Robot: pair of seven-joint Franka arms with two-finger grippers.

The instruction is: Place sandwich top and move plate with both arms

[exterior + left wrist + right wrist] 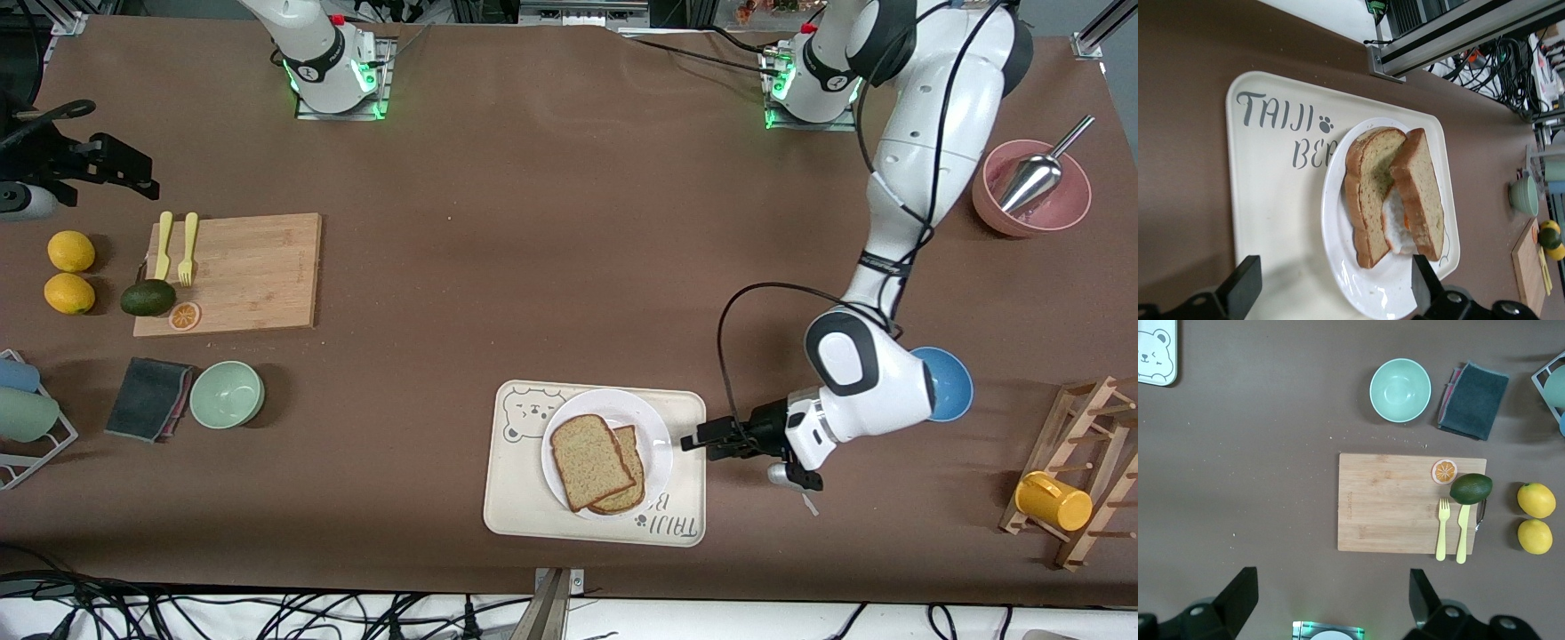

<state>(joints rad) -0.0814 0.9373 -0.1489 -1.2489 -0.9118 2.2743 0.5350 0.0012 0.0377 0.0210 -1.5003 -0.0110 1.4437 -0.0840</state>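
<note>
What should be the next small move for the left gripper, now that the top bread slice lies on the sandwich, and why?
Probably ease the open left gripper toward the round white plate to take its rim: the grey-brown top bread slice already rests there, and the fingers stand just beside the plate, over the cream tray.

Both arms are glossy white with rounded shells, and the left arm (916,169) carries black round joint caps and a thin black cable looping off its forearm. Each base glows green at its foot with a small red button on top. The left end effector (689,442) is matte black, as are the right end effector's fingers (1238,597), blocky and square-tipped.
</note>
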